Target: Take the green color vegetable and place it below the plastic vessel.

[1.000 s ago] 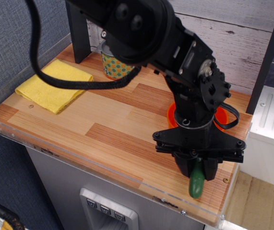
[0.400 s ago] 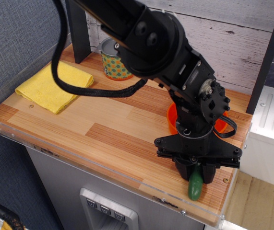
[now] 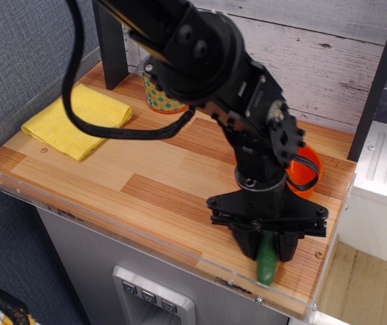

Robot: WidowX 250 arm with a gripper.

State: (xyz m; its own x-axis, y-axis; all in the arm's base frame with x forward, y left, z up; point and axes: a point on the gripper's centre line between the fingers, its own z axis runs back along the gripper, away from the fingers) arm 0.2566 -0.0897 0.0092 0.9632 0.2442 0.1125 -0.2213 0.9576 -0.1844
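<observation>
The dark green cucumber lies near the table's front right edge, its upper end between the fingers of my black gripper. The jaws stand close on either side of it, and the gripper is low over the wood. The orange plastic pan sits just behind the gripper at the right; the arm hides most of it and its handle. The cucumber is on the near side of the pan.
A folded yellow cloth lies at the back left. A metal can with a dotted label stands at the back by a dark post. A clear plastic lip runs along the table's front edge.
The gripper and the cucumber have shifted a little to the left along the front edge. More of the orange pan shows behind the arm.
</observation>
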